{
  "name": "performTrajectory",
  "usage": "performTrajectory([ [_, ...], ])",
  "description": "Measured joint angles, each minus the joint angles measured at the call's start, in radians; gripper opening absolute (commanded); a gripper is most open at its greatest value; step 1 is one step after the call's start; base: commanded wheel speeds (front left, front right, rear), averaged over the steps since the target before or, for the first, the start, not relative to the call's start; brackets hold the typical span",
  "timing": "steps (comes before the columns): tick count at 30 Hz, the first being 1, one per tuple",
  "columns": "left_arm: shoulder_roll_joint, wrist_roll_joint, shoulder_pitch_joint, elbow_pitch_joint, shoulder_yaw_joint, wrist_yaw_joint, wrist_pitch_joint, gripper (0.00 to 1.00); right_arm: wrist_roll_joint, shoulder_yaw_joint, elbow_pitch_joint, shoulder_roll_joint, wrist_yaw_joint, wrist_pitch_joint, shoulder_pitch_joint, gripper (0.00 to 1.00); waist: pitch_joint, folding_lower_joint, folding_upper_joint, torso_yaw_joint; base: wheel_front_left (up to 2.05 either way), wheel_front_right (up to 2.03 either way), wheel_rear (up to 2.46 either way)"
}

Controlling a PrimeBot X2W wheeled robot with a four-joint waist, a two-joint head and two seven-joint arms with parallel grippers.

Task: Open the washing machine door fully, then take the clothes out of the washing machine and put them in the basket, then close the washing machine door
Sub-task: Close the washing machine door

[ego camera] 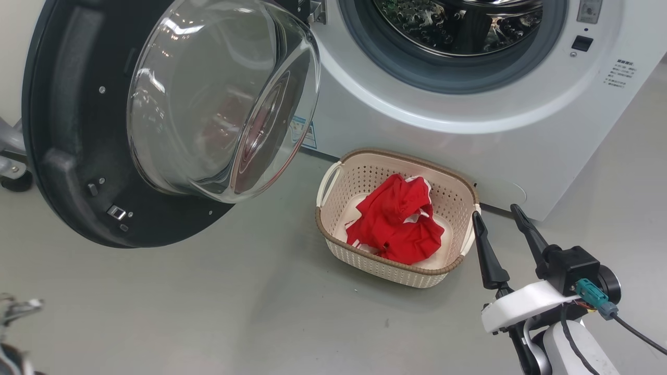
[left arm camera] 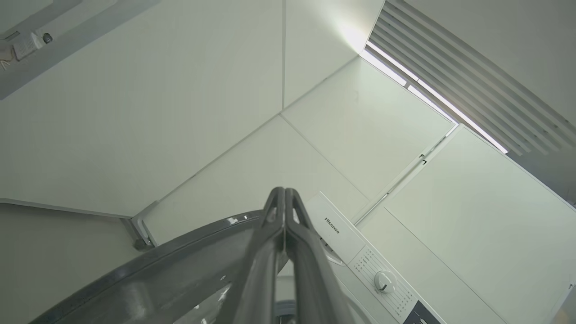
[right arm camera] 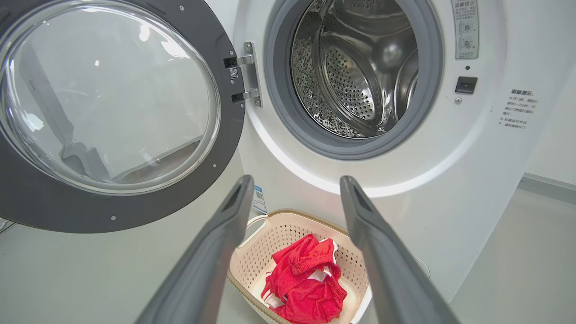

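With the washing machine door [ego camera: 68, 130] swung wide to the left on its hinge [right arm camera: 245, 74], the washing machine [ego camera: 469, 130] stands open, and the right wrist view looks into the perforated steel drum [right arm camera: 355, 81]. In the head view, the glass bowl [ego camera: 219, 99] of the door bulges toward the camera, ringed by the black rim. The basket [ego camera: 365, 172] sits on the grey floor [ego camera: 208, 302] just in front of the machine's lower front panel, below the drum opening and to the right of the door. The clothes [ego camera: 398, 221] lie inside the basket as one crumpled red heap with white trim, resting on its bottom, below the brown rim. The right tool [ego camera: 495, 211] hangs just beside the right end of the basket, its two dark fingers spread apart and holding nothing. The left tool [left arm camera: 284, 191] has its fingers pressed together tip to tip with nothing pinched. They point up toward pale wall panels [left arm camera: 157, 112], with the curved grey edge of the door beneath them and the machine's control dial [left arm camera: 382, 281] at the lower right of that view. Whether the left tool touches the door cannot be told.
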Motion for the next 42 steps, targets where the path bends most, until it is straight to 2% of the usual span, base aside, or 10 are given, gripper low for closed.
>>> performTrajectory([
  [6,0.091,-0.122,-0.04,0.077,0.135,0.028,0.061,0.0,-0.002,-0.002,-0.006,0.0,0.0,0.0,-0.001,1.0,0.01,0.0,0.0,0.0,0.0,0.0,0.0],
  [12,0.156,-0.206,-0.087,0.198,0.197,0.074,0.128,0.0,-0.01,0.001,-0.008,-0.002,0.0,0.0,-0.003,1.0,0.024,0.0,0.0,-0.003,0.0,0.0,0.0],
  [21,0.247,-0.312,-0.15,0.383,0.214,0.137,0.258,0.0,-0.02,0.016,-0.009,-0.005,0.001,0.0,-0.029,1.0,0.05,0.0,0.0,-0.027,0.0,0.0,0.0],
  [28,0.314,-0.316,-0.17,0.481,0.172,0.138,0.339,0.0,-0.029,0.021,-0.009,-0.006,0.002,0.0,-0.051,1.0,0.074,0.0,0.0,-0.056,0.0,0.0,0.0],
  [42,0.307,-0.353,-0.237,0.609,0.073,0.068,0.457,0.0,-0.029,0.008,-0.007,-0.017,0.002,0.0,-0.067,1.0,0.117,0.0,0.0,-0.102,0.0,0.0,0.0],
])
